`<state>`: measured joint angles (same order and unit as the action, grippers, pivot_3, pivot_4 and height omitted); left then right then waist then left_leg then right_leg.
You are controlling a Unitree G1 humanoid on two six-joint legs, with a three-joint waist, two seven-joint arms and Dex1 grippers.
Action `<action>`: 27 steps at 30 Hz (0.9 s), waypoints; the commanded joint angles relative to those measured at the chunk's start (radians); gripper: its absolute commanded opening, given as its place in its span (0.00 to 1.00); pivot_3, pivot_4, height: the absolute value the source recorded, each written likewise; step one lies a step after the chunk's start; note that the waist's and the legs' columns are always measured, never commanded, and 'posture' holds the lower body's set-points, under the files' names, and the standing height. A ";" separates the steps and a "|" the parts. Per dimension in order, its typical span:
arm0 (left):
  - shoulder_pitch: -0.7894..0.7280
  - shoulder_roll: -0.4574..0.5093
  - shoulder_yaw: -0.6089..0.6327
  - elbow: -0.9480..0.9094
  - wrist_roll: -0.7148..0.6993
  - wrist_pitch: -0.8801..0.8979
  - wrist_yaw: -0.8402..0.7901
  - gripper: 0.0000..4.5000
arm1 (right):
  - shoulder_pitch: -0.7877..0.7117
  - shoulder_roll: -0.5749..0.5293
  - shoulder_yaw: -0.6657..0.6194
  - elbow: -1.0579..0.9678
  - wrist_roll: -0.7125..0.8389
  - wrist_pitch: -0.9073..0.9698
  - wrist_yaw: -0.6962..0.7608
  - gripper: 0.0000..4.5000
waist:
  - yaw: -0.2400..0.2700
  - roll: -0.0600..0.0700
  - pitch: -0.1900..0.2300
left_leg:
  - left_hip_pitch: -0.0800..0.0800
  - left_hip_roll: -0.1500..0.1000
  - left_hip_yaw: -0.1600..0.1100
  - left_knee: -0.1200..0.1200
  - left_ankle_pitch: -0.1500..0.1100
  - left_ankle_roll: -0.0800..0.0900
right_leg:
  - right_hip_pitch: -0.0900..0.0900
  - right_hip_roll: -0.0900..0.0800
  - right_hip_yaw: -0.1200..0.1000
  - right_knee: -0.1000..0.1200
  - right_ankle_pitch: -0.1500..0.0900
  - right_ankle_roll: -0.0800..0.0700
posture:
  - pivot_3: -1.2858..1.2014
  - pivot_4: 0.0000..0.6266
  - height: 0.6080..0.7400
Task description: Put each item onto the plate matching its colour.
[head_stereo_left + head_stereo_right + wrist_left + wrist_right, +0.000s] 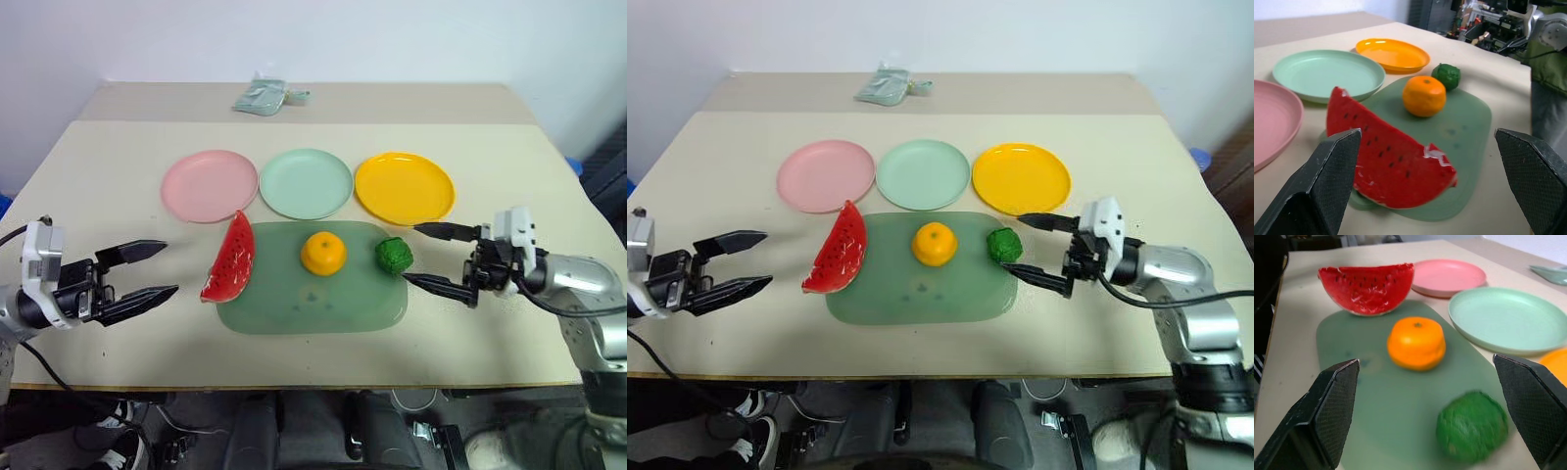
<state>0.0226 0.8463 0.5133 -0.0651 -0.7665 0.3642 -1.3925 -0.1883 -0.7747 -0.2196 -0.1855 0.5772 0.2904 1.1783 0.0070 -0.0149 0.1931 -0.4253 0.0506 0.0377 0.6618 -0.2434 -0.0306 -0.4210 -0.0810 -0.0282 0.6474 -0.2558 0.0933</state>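
Observation:
Three items rest on a translucent green tray [294, 304]: a red watermelon wedge [229, 259] at its left edge, a round orange [322, 253] in the middle, a bumpy dark-green lump [394, 256] at its right edge. Behind the tray lie the plates in a row: pink plate [209, 185], mint green plate [306, 183], yellow plate [404, 187], all bare. My left gripper [150, 270] stands open, a short way left of the wedge, pointing at it. On the other side my right gripper [429, 257] is open just right of the green lump, with nothing between its fingers.
A crumpled pale green packet [262, 96] lies at the far edge of the table [509, 323]. Bare tabletop lies on both sides of the tray and in front of it.

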 commanded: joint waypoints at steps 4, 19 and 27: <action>-0.027 -0.018 0.022 -0.026 -0.012 -0.025 0.041 1.00 | -0.048 -0.011 -0.027 -0.016 0.018 -0.004 -0.015 0.99 | 0.002 0.000 0.000 | 0.000 0.000 0.000 0.000 0.000 0.000 | 0.000 0.000 0.000 0.000 0.000 0.000 | 0.52 0.24 1.00; -0.190 0.073 0.039 -0.447 -0.355 0.643 0.877 1.00 | -0.185 0.005 0.074 0.095 -0.025 -0.034 0.042 0.99 | -0.003 -0.001 0.000 | 0.000 0.000 -0.002 0.000 0.000 0.000 | 0.001 0.000 0.000 0.001 0.002 0.003 | 0.52 0.24 1.00; -0.363 -0.071 -0.091 -0.570 -0.443 0.844 1.478 1.00 | -0.261 0.069 0.139 0.168 -0.052 -0.063 0.062 0.99 | 0.004 -0.001 0.000 | 0.000 -0.001 -0.004 0.002 0.000 0.000 | 0.003 0.000 0.000 0.000 0.002 0.003 | 0.52 0.24 1.00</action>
<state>-0.3283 0.7741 0.4204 -0.5908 -1.1589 1.1706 -0.0039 -0.4261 -0.7129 -0.0789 -0.0119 0.5260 0.2470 1.2377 0.0112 -0.0163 0.1928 -0.4252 0.0493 0.0338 0.6634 -0.2434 -0.0306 -0.4179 -0.0810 -0.0284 0.6478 -0.2539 0.0968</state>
